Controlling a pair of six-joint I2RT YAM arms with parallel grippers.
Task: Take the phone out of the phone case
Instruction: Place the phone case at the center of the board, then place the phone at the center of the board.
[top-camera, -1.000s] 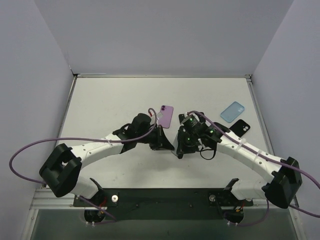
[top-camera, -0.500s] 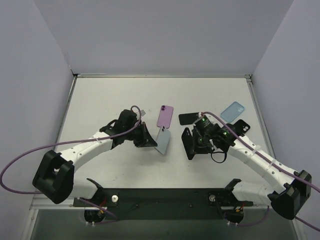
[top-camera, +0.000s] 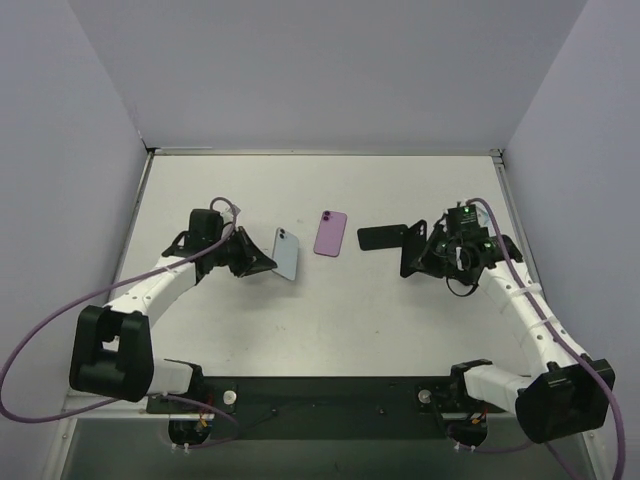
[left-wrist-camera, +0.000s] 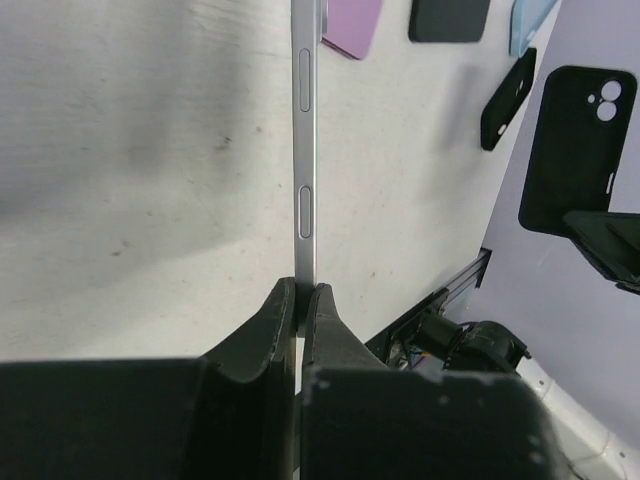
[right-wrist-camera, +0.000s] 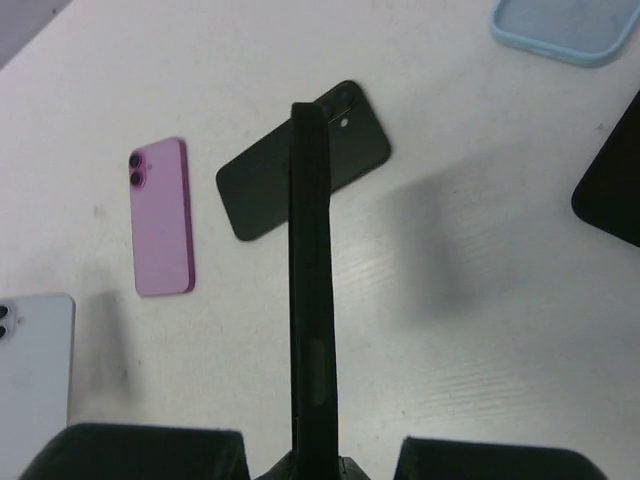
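Note:
A pale blue-silver phone (top-camera: 286, 253) is held on edge left of centre, my left gripper (top-camera: 264, 258) shut on its lower end. In the left wrist view its thin side (left-wrist-camera: 305, 150) with two buttons rises from between the fingers of the left gripper (left-wrist-camera: 300, 297). The black phone case (top-camera: 412, 250) hangs apart on the right, with my right gripper (top-camera: 427, 253) shut on it. It shows edge-on in the right wrist view (right-wrist-camera: 312, 280), rising from the right gripper (right-wrist-camera: 318, 466). In the left wrist view the case (left-wrist-camera: 578, 150) shows its camera cut-out.
A purple phone (top-camera: 331, 232) and a black phone (top-camera: 380, 237) lie flat on the table between the two grippers. A light blue case (right-wrist-camera: 570, 25) and another black case (left-wrist-camera: 505, 100) lie at the far right.
The two grippers, close together at the table's middle before, have drawn apart. The left went left with the phone, the right went right with the black case.

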